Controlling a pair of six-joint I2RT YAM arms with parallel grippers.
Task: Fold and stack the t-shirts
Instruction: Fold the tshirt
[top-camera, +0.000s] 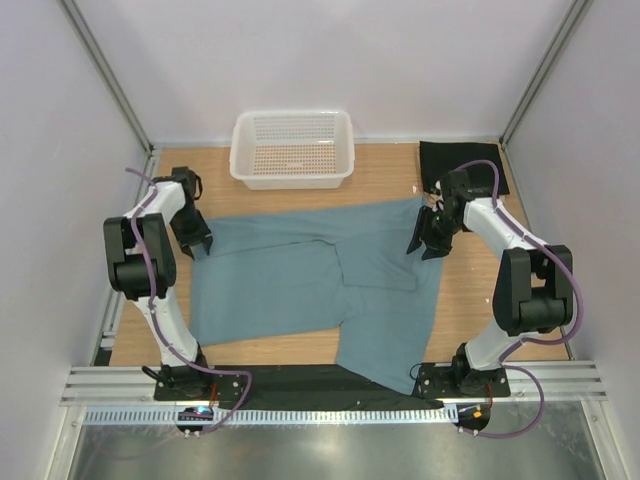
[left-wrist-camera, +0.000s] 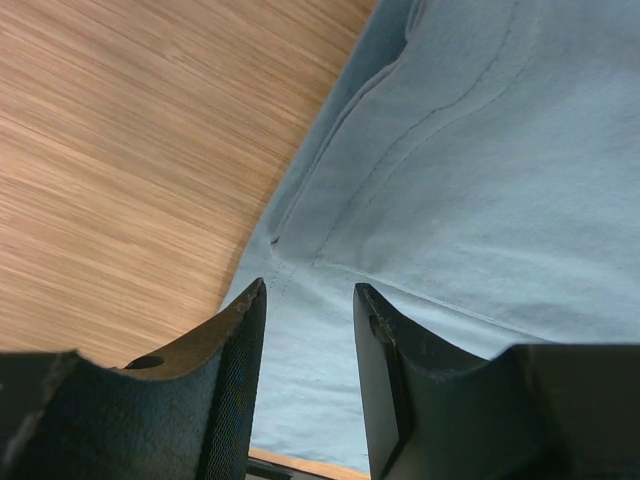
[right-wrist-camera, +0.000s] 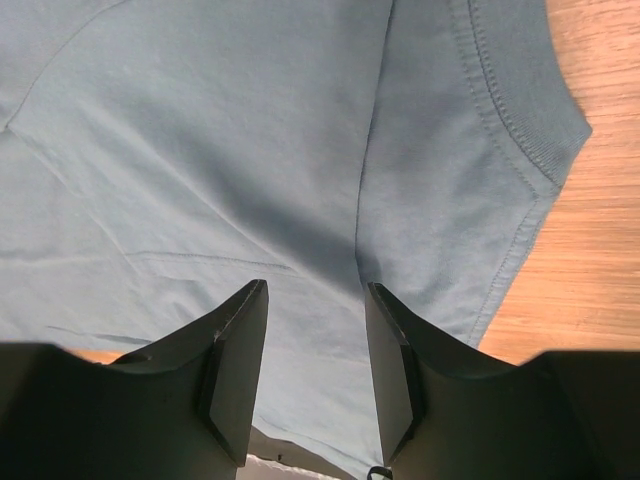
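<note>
The teal-blue t-shirt (top-camera: 320, 290) lies spread across the wooden table, partly folded, its lower end hanging over the near edge. My left gripper (top-camera: 200, 243) is open just above its left edge; in the left wrist view (left-wrist-camera: 308, 292) the fabric (left-wrist-camera: 480, 150) shows between the fingers. My right gripper (top-camera: 428, 245) is open over the shirt's right edge near the collar; in the right wrist view (right-wrist-camera: 315, 290) the cloth (right-wrist-camera: 250, 120) lies under it. A folded black t-shirt (top-camera: 462, 165) sits at the back right. The cream-beige shirt is out of view.
A white mesh basket (top-camera: 292, 148) stands at the back middle of the table (top-camera: 240, 200). Grey walls close in both sides and the back. A black strip and metal rail run along the near edge.
</note>
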